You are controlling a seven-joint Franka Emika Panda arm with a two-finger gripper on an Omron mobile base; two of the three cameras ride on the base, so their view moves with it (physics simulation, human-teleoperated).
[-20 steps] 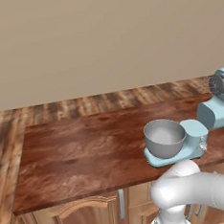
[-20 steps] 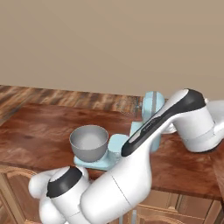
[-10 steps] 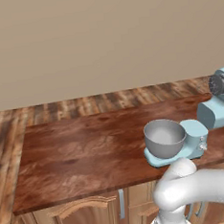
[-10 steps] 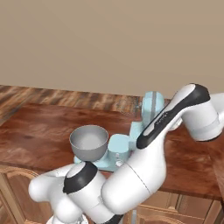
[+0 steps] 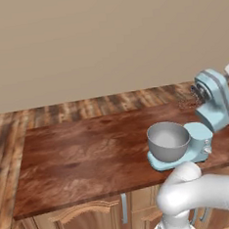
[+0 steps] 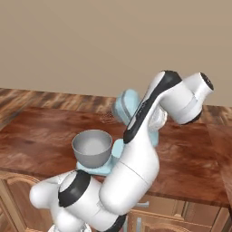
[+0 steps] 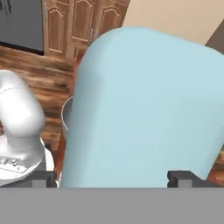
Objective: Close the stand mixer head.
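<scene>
Left base view: the stand mixer head, pale blue and rounded, stands tilted up and back at the right end of the wooden counter, its dark round hub facing up and to the left. Beneath and in front of it the grey metal bowl sits on the pale-blue mixer base, open and well apart from the raised head. Right base view: the same head shows behind the white arm, which crosses in front of it and hides much of the mixer; the bowl lies to the left of the arm, and wooden cabinet doors run below the counter edge. Hand view: the head's smooth pale-blue back lies very close, directly ahead of the gripper. The two dark fingertips stand far apart at either side of the head, the jaws spread; whether they touch its surface cannot be told. The bowl's rim peeks out at the head's left side.
</scene>
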